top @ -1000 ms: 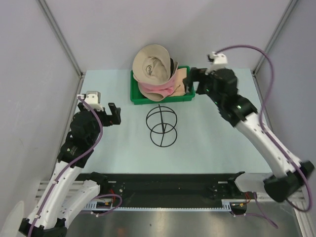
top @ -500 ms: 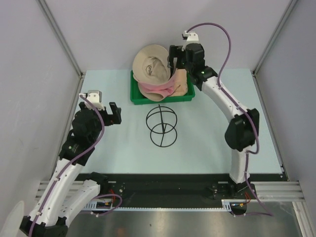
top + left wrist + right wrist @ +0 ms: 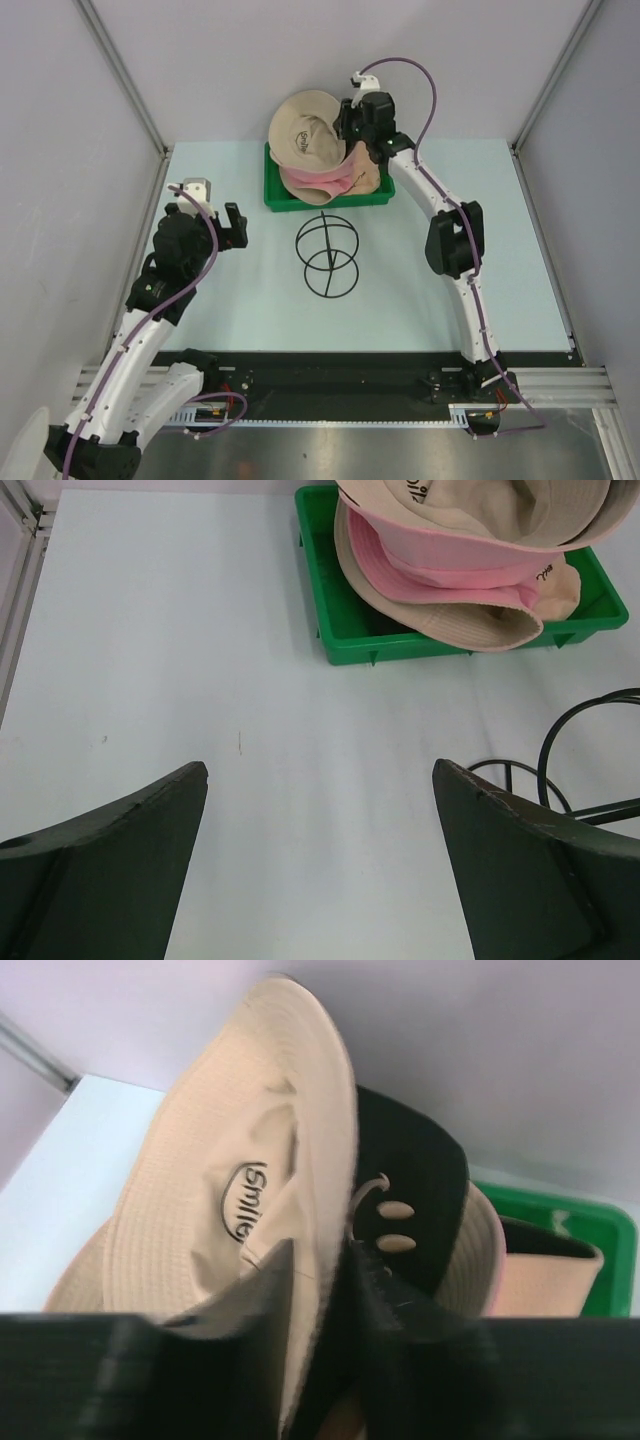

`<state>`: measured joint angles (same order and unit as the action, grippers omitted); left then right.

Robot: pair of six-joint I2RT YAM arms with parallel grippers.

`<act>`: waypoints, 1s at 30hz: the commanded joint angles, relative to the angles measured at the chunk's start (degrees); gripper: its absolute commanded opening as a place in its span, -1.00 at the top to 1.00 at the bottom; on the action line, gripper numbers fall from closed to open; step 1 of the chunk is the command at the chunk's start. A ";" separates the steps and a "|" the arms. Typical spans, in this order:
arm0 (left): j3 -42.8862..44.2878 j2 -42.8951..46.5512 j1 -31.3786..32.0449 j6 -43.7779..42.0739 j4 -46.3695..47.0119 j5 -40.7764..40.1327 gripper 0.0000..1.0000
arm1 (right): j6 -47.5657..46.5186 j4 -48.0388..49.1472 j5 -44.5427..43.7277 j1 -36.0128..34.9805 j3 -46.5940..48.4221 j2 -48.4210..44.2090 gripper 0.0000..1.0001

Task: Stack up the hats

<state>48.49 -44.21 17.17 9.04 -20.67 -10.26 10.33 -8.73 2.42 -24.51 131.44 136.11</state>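
Several hats lie piled in the green tray (image 3: 273,201) at the back of the table. A beige hat (image 3: 303,135) with a "Smile" mark tops the pile, tipped on edge. Behind it is a black hat (image 3: 412,1185), and below is a pink hat (image 3: 318,181). My right gripper (image 3: 347,122) is at the pile's back. In the right wrist view its jaws (image 3: 318,1255) pinch the brim of the beige hat (image 3: 215,1175), the black one right beside. My left gripper (image 3: 232,227) hangs open over the bare table, left of the tray, holding nothing (image 3: 320,770).
A black wire globe-shaped stand (image 3: 328,255) sits on the table in front of the tray, also at the right edge of the left wrist view (image 3: 590,755). Grey walls close in the back and both sides.
My right arm swung from the tray's right side to the back of the pile, and its jaws closed on the beige hat's brim. The left arm barely moved.
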 commanded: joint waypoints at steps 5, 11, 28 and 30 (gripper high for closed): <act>0.20 1.14 -0.65 0.72 1.95 0.33 -1.00 | -4.78 8.11 4.10 -4.04 4.80 -3.74 1.00; -0.24 2.19 -0.65 0.89 2.03 0.51 -1.00 | -12.24 13.82 -0.91 -9.32 4.97 -9.72 1.00; -1.03 4.83 -0.65 1.33 1.07 0.94 -1.00 | -37.57 14.62 -23.32 -19.96 -10.46 -31.51 1.00; -1.12 5.01 -0.65 1.42 1.24 1.38 -1.00 | -39.24 15.41 -27.36 -20.05 -14.78 -36.59 1.00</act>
<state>47.57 -40.40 16.95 9.56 -20.71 -10.15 -20.53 5.45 -14.79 -44.07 122.98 106.52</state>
